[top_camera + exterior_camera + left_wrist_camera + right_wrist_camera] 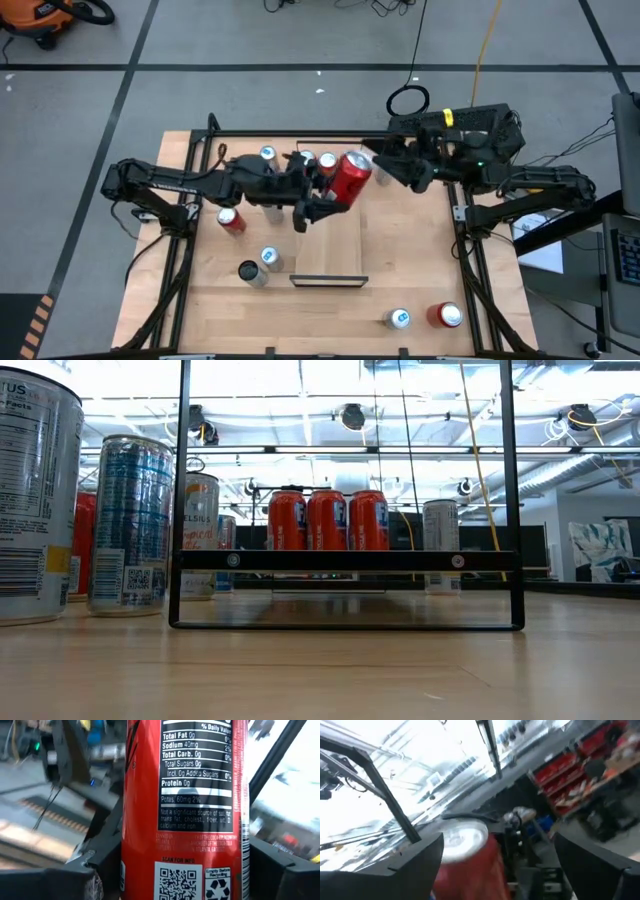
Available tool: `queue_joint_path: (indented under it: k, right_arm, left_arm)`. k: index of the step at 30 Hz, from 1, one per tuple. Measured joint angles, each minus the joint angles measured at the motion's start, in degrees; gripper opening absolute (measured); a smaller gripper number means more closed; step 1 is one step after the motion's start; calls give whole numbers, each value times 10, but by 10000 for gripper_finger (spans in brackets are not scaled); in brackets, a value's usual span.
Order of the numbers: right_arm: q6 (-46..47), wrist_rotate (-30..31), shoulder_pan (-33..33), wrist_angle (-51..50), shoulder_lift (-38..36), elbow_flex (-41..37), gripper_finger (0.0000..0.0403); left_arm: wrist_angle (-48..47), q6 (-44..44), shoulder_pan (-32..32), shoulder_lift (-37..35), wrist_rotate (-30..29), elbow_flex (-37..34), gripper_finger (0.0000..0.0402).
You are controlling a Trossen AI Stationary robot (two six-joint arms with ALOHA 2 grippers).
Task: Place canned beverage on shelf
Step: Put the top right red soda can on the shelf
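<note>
A red can (350, 175) hangs tilted in the air over the table's far middle, with my left gripper (322, 200) shut on it. In the left wrist view the red can (185, 795) fills the picture, label side toward the camera. My right gripper (385, 168) stands open just to the right of the can's silver top (462, 840), its fingers apart from it. The shelf (330, 250) stands on the table under the held can. In the low view, three red cans (327, 520) stand in a row behind a black frame (345, 560). My left gripper pinches the red can's side wall near its lower end (150, 870) between its two fingers (100, 865), one on each side. The fingers come about level from the table's left and lie across the can. The can is lifted clear and tilted, top toward the far right.
Loose cans stand on the tabletop: a red one (231, 220), a silver one (270, 258) and a dark one (250, 272) at the left, a silver one (398, 318) and a red one (446, 316) at the near right. More cans (268, 155) stand at the far edge.
</note>
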Motion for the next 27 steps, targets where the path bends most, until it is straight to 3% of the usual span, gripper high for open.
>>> queue_joint_path:
  k: [6, 9, 14, 18, 22, 27]
  right_arm:
    - [-15, 12, -1, 2, -31, 0, 357]
    - [-5, 11, 3, -11, -39, 15, 362]
    - [-36, 10, 22, -136, -37, 87, 388]
    - [-53, 8, 28, -251, -23, 153, 397]
    - [-50, 9, 33, -319, -8, 202, 395]
    - [-42, -17, 42, -317, 8, 226, 399]
  left_arm:
    - [40, -6, 0, 0, 2, 0, 292]
    - [45, -47, 0, 1, 32, 0, 292]
    - [51, -92, 0, 3, 92, 0, 293]
    - [54, -78, -9, 4, 81, 0, 293]
    - [118, -65, -13, 21, 72, 0, 293]
    - [219, -65, -14, 44, 79, 0, 293]
